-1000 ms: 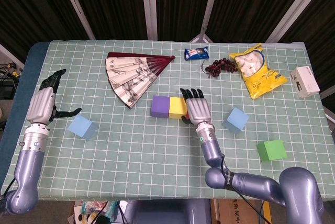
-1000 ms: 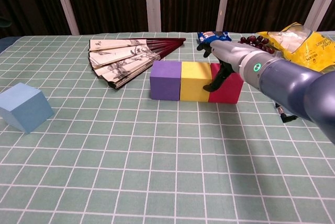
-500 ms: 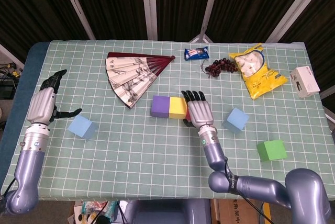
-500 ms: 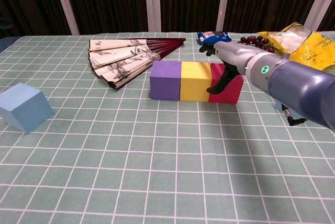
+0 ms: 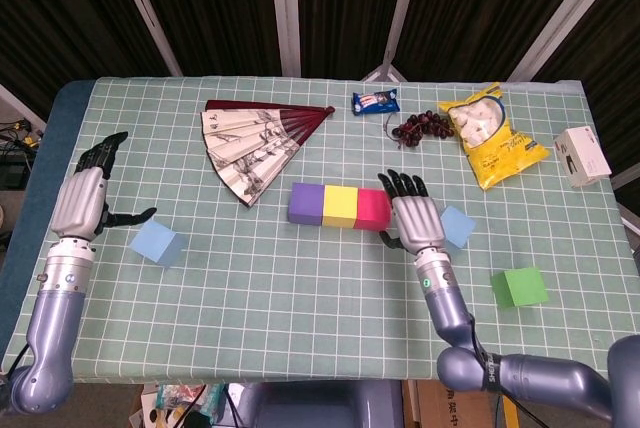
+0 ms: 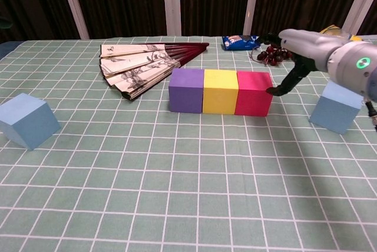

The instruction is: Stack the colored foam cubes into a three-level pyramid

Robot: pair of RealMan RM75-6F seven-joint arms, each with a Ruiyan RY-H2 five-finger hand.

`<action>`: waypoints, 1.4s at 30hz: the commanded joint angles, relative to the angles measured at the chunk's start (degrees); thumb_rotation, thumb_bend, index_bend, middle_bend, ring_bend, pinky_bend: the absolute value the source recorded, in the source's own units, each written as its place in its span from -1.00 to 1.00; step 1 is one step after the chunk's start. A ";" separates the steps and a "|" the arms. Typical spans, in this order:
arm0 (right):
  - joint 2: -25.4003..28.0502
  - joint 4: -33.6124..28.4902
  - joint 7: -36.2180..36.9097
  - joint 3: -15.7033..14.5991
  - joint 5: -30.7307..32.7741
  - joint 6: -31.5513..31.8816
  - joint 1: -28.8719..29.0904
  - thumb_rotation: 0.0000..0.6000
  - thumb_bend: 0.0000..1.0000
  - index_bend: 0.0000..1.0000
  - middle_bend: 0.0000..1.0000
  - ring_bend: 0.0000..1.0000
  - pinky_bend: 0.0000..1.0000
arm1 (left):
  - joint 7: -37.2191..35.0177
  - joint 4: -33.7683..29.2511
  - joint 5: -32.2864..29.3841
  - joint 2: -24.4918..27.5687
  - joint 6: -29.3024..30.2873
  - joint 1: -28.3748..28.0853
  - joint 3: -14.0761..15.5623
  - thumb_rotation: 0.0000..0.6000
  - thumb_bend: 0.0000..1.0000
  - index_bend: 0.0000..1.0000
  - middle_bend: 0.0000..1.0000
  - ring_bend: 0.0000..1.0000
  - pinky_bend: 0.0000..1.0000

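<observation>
Right hand (image 5: 416,218): we find it at centre right of the head view, fingers spread, holding nothing; in the chest view a fingertip touches the red cube's right side.
Left hand (image 5: 82,195): at the left edge of the head view, raised, fingers apart and empty, just beside a light blue cube (image 5: 158,243).
Base row: purple cube (image 5: 306,203), yellow cube (image 5: 339,205) and red cube (image 5: 372,209) stand touching in a line at frame centre; we judge this to be the pyramid's bottom level, butted tight to carry the next tier.
Loose cubes: a second light blue cube (image 5: 458,225) lies just right of the right hand; a green cube (image 5: 518,287) sits at lower right.
Cube count: six in all, two light blue and one each of purple, yellow, red and green.
Progress: we judge level one laid and levels two and three not yet begun.
Other items: one folding fan (image 5: 255,140), one yellow snack bag (image 5: 492,134), one grape bunch (image 5: 422,127), one blue wrapper (image 5: 375,101), one white box (image 5: 582,155).
</observation>
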 commanded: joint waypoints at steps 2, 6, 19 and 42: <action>4.95 -5.34 -0.17 -1.34 0.29 1.42 -2.70 1.00 -0.39 -1.00 -0.91 -0.99 -1.00 | 0.75 -0.48 0.43 0.15 0.62 0.09 0.17 1.00 -0.87 -1.00 -0.92 -0.88 -0.91; 7.90 -7.16 -0.20 -2.12 1.86 0.45 -3.73 1.00 -0.39 -1.00 -0.90 -0.99 -1.00 | 1.62 -0.68 -0.02 0.18 0.74 0.02 0.33 1.00 -0.87 -1.00 -0.92 -0.88 -0.91; 8.45 -6.82 0.48 -3.48 2.40 -3.08 -3.27 1.00 -0.39 -1.00 -0.63 -0.99 -1.00 | 2.83 -1.50 -0.21 -0.20 1.43 -0.19 0.35 1.00 -0.87 -1.00 -0.92 -0.88 -0.91; 1.51 0.32 -2.85 -4.46 6.78 -3.11 -1.21 1.00 -0.39 -1.00 -0.57 -0.98 -1.00 | -0.17 -1.26 -0.92 1.09 -0.01 0.15 -0.71 1.00 -0.87 -1.00 -0.92 -0.88 -0.91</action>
